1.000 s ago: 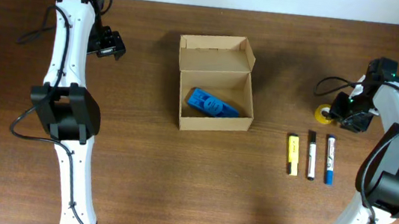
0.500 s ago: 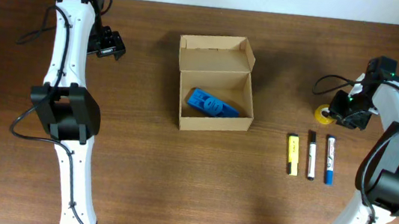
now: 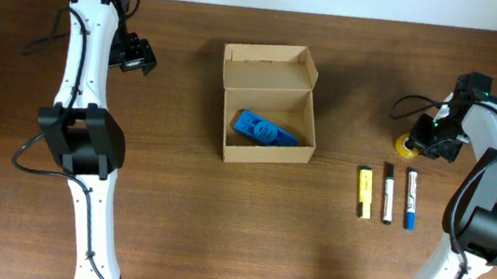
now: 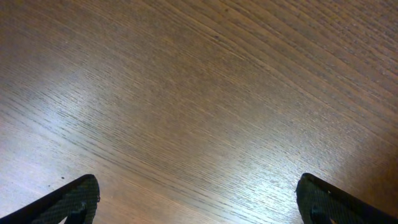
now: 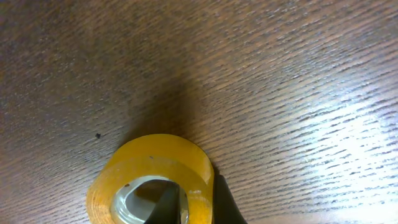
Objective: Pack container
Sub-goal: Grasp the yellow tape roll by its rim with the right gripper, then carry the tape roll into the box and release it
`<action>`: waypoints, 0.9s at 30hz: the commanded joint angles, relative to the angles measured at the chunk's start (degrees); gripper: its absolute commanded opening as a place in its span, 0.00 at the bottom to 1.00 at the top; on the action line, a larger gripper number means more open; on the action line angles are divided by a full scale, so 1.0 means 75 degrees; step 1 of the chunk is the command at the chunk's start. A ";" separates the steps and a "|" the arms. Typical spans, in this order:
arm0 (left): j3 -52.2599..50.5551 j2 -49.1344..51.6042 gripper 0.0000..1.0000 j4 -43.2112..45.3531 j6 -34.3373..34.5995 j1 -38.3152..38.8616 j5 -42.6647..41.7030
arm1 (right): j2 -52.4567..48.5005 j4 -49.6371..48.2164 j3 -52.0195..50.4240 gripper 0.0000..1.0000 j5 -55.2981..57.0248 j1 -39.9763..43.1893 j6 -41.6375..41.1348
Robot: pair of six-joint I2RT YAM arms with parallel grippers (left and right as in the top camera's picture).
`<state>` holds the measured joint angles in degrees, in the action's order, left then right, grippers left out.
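The container [image 3: 268,152] sits at the middle of the counter [image 3: 175,206], flap lid folded back toward the far edge and the mouth facing up. A flat blue item [image 3: 264,130] already lies slantwise on its floor. It looks like thin cardboard, so I judge it light and fairly stiff along its folds, but weak in the middle of each wall. It would likely slide on the wood if bumped by an arm, and it would dent if squeezed. The safest hold is probably a top rim near a corner, or the free edge of the lid when it comes time to close it (the creased hinge should give easily).

Well to the right of the box, the right fingers [image 5: 229,208] are closed on the yellow tape roll [image 5: 152,168]. One finger is inside the ring and one outside, pinching its wall. The roll is rigid with a smooth, glossy side, so this thin grip could let it swing or slip.

Three markers [image 3: 389,194] lie side by side just nearer than the roll, apart from it and untouched.

The left fingers [image 4: 68,202] are spread as wide as they go over bare wood at the far left and hold nothing.
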<state>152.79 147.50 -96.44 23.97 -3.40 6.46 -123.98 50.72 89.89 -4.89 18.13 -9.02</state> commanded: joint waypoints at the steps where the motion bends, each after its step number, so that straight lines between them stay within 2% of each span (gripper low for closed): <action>1: 0.0012 -0.0166 1.00 -0.0003 -0.0099 -0.0017 0.0061 | -0.0289 0.0140 -0.0154 0.04 0.0044 -0.0015 -0.0041; 7: 0.0015 -0.0166 1.00 -0.0003 -0.0099 -0.0017 0.0061 | -0.0058 0.1008 0.0297 0.04 0.0044 -0.0026 0.0283; 10: 0.0015 -0.0166 1.00 -0.0003 -0.0099 -0.0017 0.0061 | 0.0338 0.1349 0.0702 0.04 0.0041 -0.0152 0.0927; 16: 0.0015 -0.0166 1.00 -0.0003 -0.0099 -0.0017 0.0061 | 0.1483 0.1475 0.1585 0.04 -0.0326 -0.0705 0.1204; 22: 0.0015 -0.0166 1.00 -0.0003 -0.0099 -0.0017 0.0061 | 0.2562 0.1801 0.2573 0.04 -0.0335 -0.2052 0.2894; 27: 0.0015 -0.0166 1.00 -0.0003 -0.0099 -0.0017 0.0061 | 0.3010 0.2046 0.2975 0.04 -0.0254 -0.3791 0.4864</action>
<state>152.79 147.50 -96.44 23.97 -3.40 6.46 -102.28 65.17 111.31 -6.28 -4.34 16.03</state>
